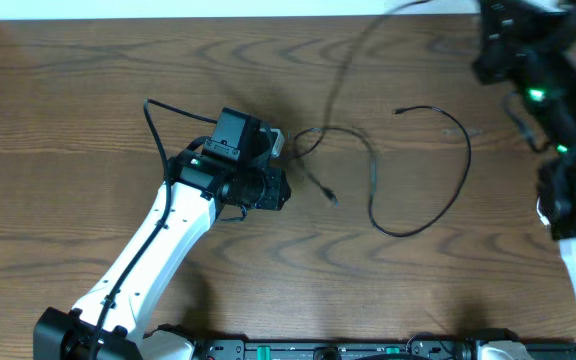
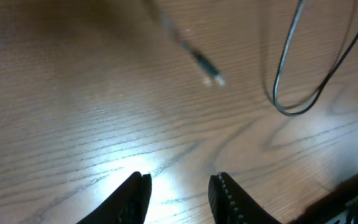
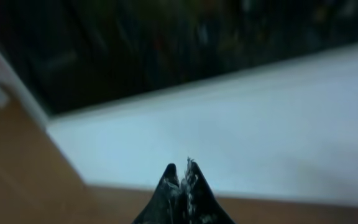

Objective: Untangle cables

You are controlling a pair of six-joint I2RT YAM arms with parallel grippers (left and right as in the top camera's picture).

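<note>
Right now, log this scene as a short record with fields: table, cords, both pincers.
surface: brown wood-grain table
cords: thin black flexible cords, looped and crossing right of centre
plug: small plug end, moving, on a cord drawn up towards the right pincer
left pincer: open, empty, plug ahead of it
right pincer: shut, near the far right corner; any cord in it cannot be made out

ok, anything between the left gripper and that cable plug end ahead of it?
Nothing: in the left wrist view only bare, glare-lit table lies between the left gripper and the plug end.
</note>
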